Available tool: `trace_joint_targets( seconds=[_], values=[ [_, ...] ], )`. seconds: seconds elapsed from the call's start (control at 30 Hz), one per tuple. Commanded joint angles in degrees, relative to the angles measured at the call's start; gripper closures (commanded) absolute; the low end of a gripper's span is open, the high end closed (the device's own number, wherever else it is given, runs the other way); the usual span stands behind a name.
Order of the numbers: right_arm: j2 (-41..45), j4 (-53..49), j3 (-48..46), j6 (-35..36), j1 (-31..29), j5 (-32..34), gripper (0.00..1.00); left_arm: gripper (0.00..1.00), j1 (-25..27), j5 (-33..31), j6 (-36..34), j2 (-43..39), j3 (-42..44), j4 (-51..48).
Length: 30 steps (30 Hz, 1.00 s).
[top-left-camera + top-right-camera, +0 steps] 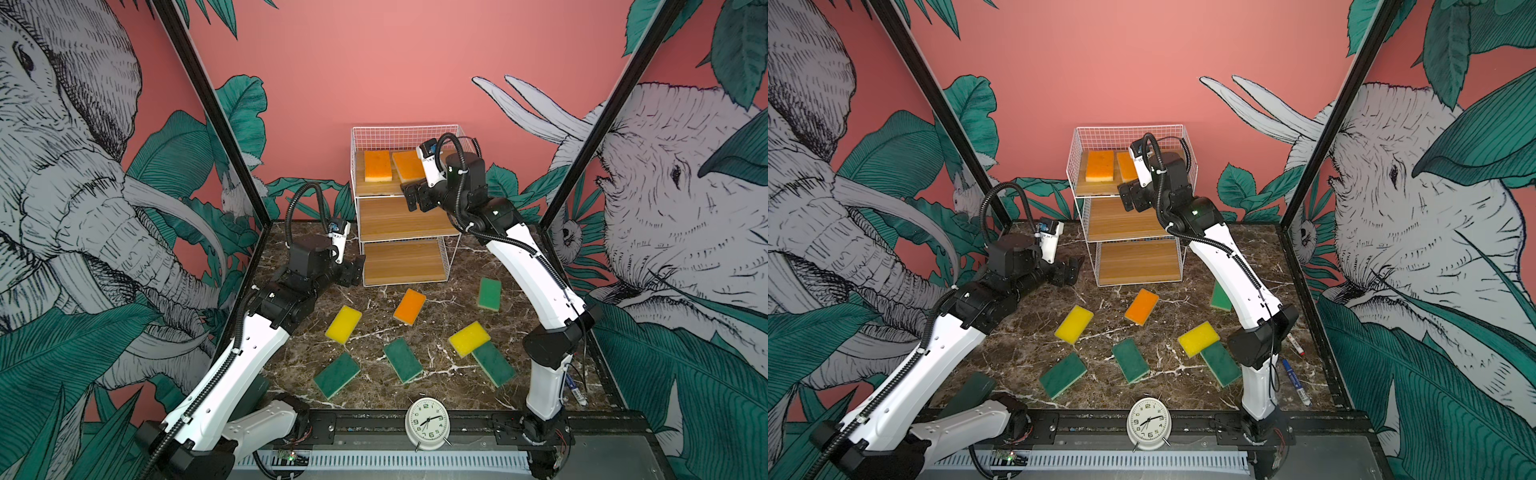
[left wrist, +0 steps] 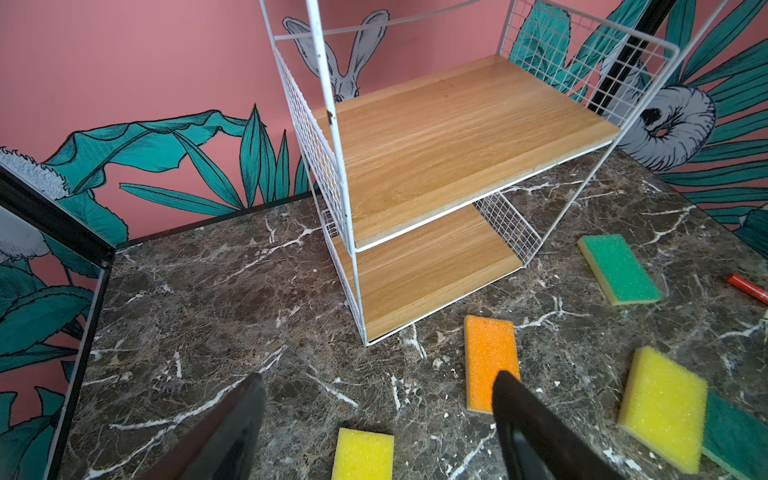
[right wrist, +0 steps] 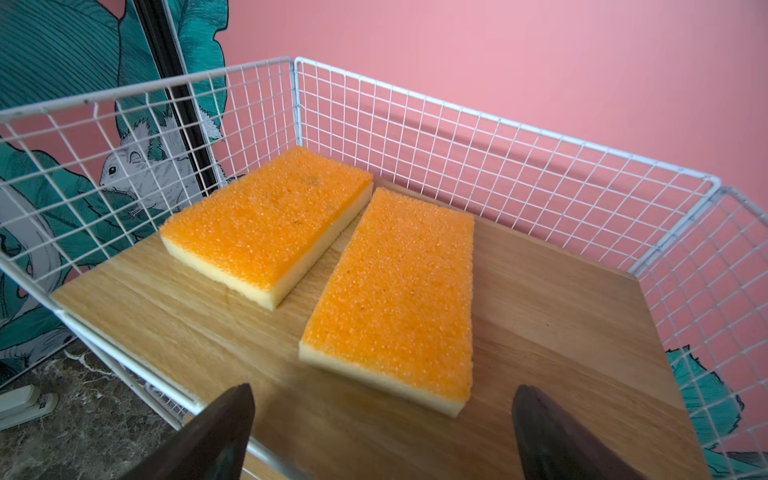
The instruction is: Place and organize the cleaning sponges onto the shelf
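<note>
Atop the far white wire-and-wood shelf [image 1: 401,220], holds two flat orange sponges [image 1: 378,165]. Leaves seven loose orange, yellow and green sponges [image 1: 402,359] nearer, on the dark marble table [image 1: 374,316]. Shows left pincer [image 1: 354,269] and right pincer [image 1: 417,198] spread, empty.

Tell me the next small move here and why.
Probably: the left gripper reaches to the orange sponge on the table and lowers over it. Its jaws stand open and empty, that sponge lies just ahead of them, and two orange sponges already lie on the top tier of the shelf.
</note>
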<state>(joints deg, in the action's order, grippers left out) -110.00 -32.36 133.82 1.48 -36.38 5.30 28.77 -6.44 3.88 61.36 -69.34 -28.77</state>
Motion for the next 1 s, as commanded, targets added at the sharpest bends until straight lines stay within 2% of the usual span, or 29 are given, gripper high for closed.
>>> trace_joint_targets(
  seconds=[0.0,0.4,0.97],
  values=[
    [-0.5,0.8,2.3,-0.7,-0.2,0.2,0.01,0.14,-0.3,0.5,-0.1,-1.2,-1.0,1.3],
    [-6.2,-3.8,10.4,-3.1,0.2,1.4,0.01,0.13,-0.3,0.8,-0.2,-1.1,-1.5,1.3],
    [-8.5,-3.4,11.3,-5.9,1.1,2.7,0.01,0.12,-0.4,0.5,0.1,-0.6,-1.7,1.3]
  ],
)
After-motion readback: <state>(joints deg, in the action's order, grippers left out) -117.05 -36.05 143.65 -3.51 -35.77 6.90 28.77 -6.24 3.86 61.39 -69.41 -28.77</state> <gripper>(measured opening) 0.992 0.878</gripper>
